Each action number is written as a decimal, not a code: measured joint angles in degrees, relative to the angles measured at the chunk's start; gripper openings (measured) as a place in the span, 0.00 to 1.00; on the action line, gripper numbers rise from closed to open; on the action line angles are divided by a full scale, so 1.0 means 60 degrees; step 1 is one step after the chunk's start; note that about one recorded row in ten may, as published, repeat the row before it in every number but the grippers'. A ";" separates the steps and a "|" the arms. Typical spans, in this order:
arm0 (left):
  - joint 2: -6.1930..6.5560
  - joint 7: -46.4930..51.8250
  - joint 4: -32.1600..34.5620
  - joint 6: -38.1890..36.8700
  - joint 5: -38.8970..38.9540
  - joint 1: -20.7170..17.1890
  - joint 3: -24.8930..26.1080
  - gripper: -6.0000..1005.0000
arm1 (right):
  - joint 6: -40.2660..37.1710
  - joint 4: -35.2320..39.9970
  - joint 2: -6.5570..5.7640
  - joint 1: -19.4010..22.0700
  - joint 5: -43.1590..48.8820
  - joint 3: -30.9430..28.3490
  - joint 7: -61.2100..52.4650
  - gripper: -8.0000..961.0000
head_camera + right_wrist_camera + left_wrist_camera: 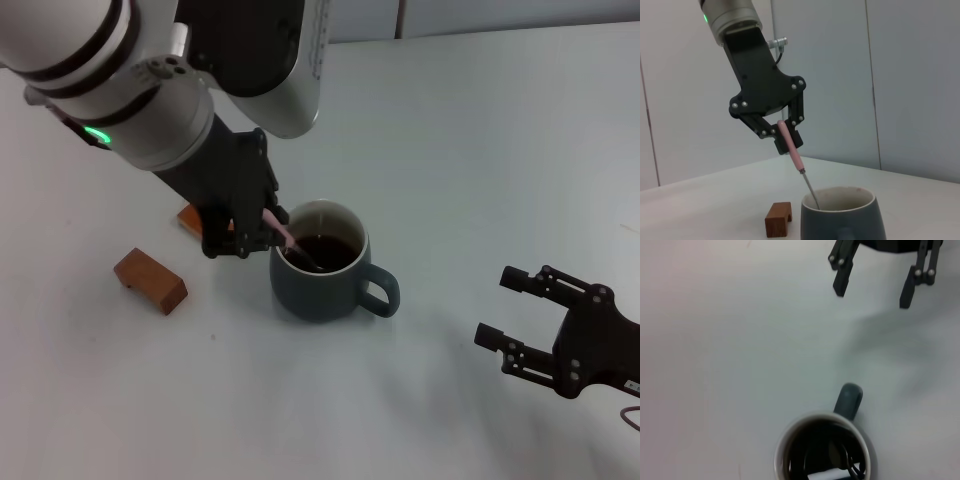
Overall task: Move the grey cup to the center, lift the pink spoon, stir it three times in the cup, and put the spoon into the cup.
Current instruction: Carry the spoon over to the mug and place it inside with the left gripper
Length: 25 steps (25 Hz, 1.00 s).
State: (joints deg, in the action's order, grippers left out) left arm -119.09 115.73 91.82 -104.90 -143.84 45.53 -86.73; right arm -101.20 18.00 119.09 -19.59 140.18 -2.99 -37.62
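The grey cup [325, 272] stands mid-table with dark liquid inside and its handle toward the right arm. It also shows in the left wrist view [824, 447] and the right wrist view [844, 217]. My left gripper [252, 235] is shut on the pink spoon [283, 234] just left of the cup's rim. The spoon is tilted, its metal end down in the liquid. The right wrist view shows the pink handle [790, 146] between the left gripper's fingers. My right gripper [507, 308] is open and empty, low over the table to the cup's right, apart from it.
A brown block [150, 281] lies left of the cup, and it shows in the right wrist view [778, 219]. A second orange-brown block [190, 216] is partly hidden behind the left gripper. The table's far edge meets a wall at the back.
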 joint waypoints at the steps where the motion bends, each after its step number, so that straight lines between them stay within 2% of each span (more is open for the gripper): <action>1: 0.0000 0.0004 -0.0033 0.0082 0.0068 0.0030 -0.0060 0.16 | 0.0000 0.0000 0.0000 0.0000 0.0000 0.0000 0.0000 0.78; 13: -0.0001 0.0143 -0.0617 0.1011 -0.0359 0.0312 -0.0553 0.16 | 0.0000 -0.0006 0.0000 0.0004 0.0000 0.0060 -0.0001 0.78; 20: -0.0013 0.0170 -0.0709 0.0498 -0.0618 0.0509 -0.0411 0.16 | -0.0006 -0.0025 -0.0001 -0.0027 0.0001 0.0073 0.0001 0.78; 25: -0.0015 0.0148 -0.0591 -0.0056 -0.0305 0.0565 -0.0133 0.17 | -0.0005 -0.0040 -0.0001 -0.0039 0.0000 0.0054 0.0002 0.78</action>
State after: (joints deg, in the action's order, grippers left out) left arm -119.18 116.62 88.28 -105.24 -145.67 48.92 -87.52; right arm -101.23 17.76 119.09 -19.83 140.19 -2.67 -37.60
